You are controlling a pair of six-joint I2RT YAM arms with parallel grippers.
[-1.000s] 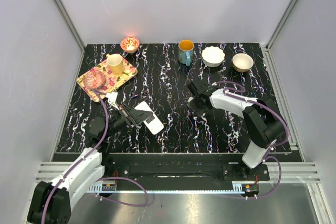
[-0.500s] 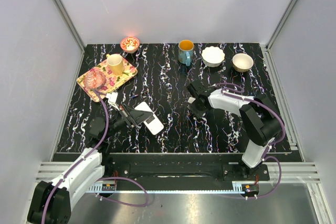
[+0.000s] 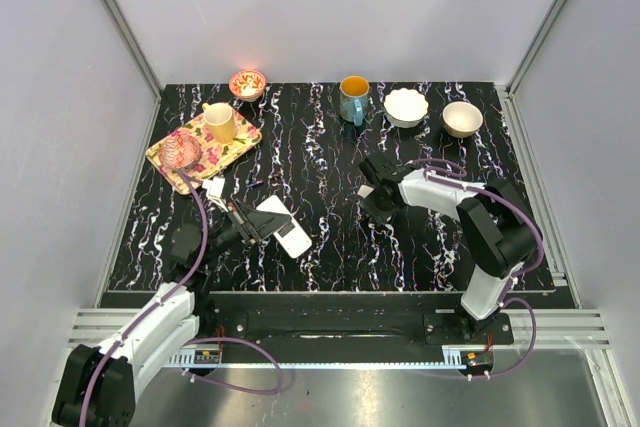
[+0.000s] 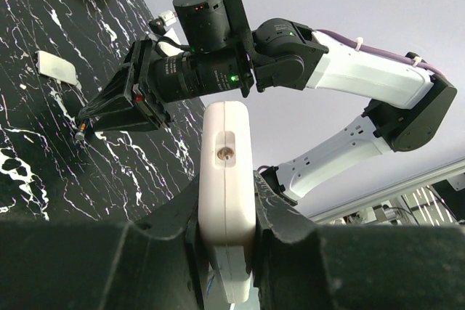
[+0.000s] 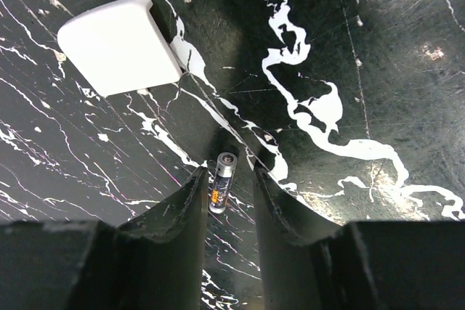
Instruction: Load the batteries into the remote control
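Note:
My left gripper (image 3: 258, 224) is shut on the white remote control (image 3: 292, 237) and holds it edge-on just above the table's left half. In the left wrist view the remote (image 4: 227, 143) is clamped between both fingers of that gripper (image 4: 227, 205). My right gripper (image 3: 373, 201) is down at the table's middle. In the right wrist view its jaws (image 5: 229, 173) are open and straddle a small dark battery (image 5: 222, 181) with a silver end, which lies flat on the table. A gap shows on the battery's right side. The other battery lies on the table near the floral tray.
A small flat white piece (image 5: 116, 45) lies just beyond the right gripper; the white piece (image 3: 213, 186) by the floral tray (image 3: 165, 155) is part of my left arm's wrist. The tray holds a yellow cup (image 3: 220, 122) and a pink glass (image 3: 183, 150). A red bowl (image 3: 247, 83), blue mug (image 3: 353, 98), white bowl (image 3: 406, 107) and beige bowl (image 3: 462, 118) line the back.
My right gripper has shifted slightly toward the near edge and settled over the battery. The left arm and the remote have not moved.

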